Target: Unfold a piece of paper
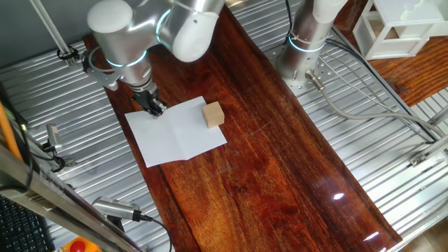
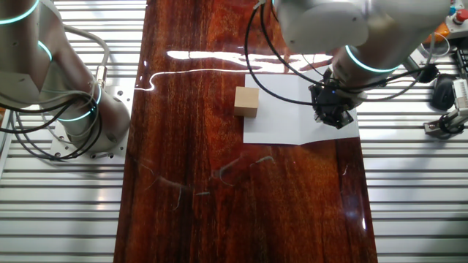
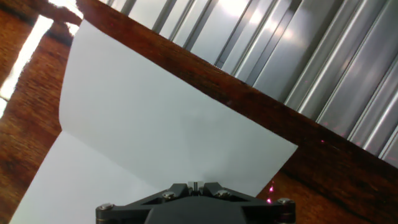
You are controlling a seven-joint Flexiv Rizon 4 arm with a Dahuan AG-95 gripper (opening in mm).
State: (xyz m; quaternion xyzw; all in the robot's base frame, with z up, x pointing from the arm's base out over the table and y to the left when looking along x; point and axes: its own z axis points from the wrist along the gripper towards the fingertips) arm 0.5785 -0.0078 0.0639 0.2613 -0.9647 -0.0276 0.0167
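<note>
The white piece of paper (image 1: 176, 131) lies spread open on the dark wooden board, with a fold crease running across its middle. It also shows in the other fixed view (image 2: 292, 109) and fills part of the hand view (image 3: 155, 118). My gripper (image 1: 152, 106) is low over the paper's far left edge, close to the board's edge, and shows in the other fixed view (image 2: 333, 109) too. In the hand view the gripper (image 3: 195, 185) has its jaws together just above the sheet near the crease. I cannot tell whether any paper is pinched between them. A small tan cube (image 1: 213, 114) rests on the paper's right edge.
The wooden board (image 1: 280, 161) runs diagonally over a ribbed metal table (image 1: 63, 91). A second robot base (image 1: 301, 52) stands at the board's right long edge. A white frame (image 1: 395, 28) sits at the back right. Cables and fixtures lie at the left.
</note>
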